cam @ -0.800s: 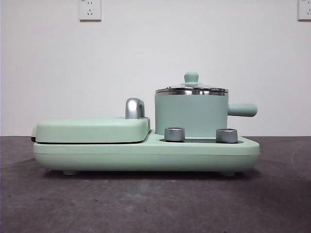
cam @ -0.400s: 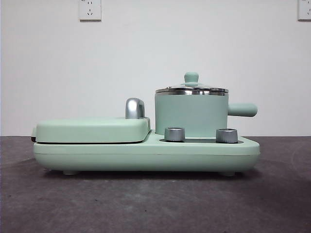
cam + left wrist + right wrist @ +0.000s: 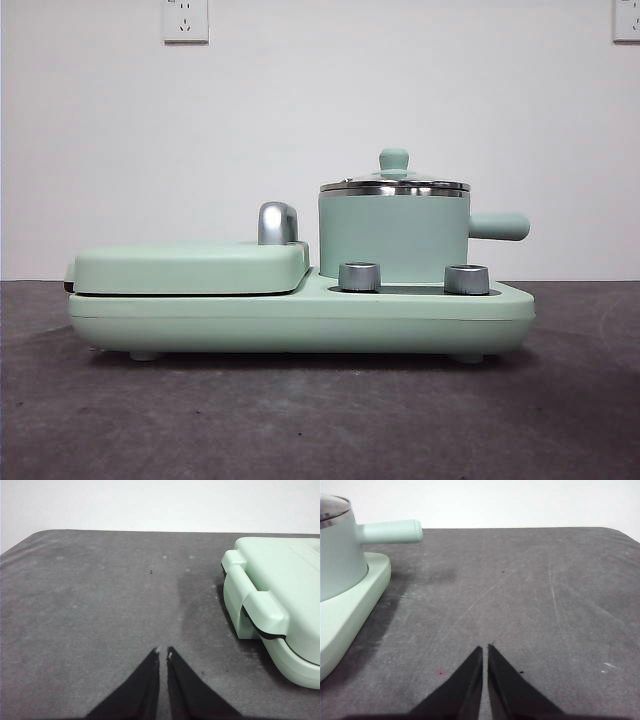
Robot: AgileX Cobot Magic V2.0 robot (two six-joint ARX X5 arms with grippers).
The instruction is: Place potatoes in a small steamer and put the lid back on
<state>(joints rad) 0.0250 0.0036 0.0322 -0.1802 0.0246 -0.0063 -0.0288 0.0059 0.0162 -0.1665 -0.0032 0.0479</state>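
Lid (image 3: 395, 183) seated on small steamer (image 3: 393, 235), well apart from left gripper (image 3: 163, 653) and right gripper (image 3: 485, 647), both jaws closed, empty, over bare surface (image 3: 530, 590).

Front cam low, level, near cooker (image 3: 300, 315); wrist cams flank it, sharing its ends.

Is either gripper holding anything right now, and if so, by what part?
Nothing is held. The left gripper and right gripper are both shut on nothing above the bare table. The lid sits on the small steamer.
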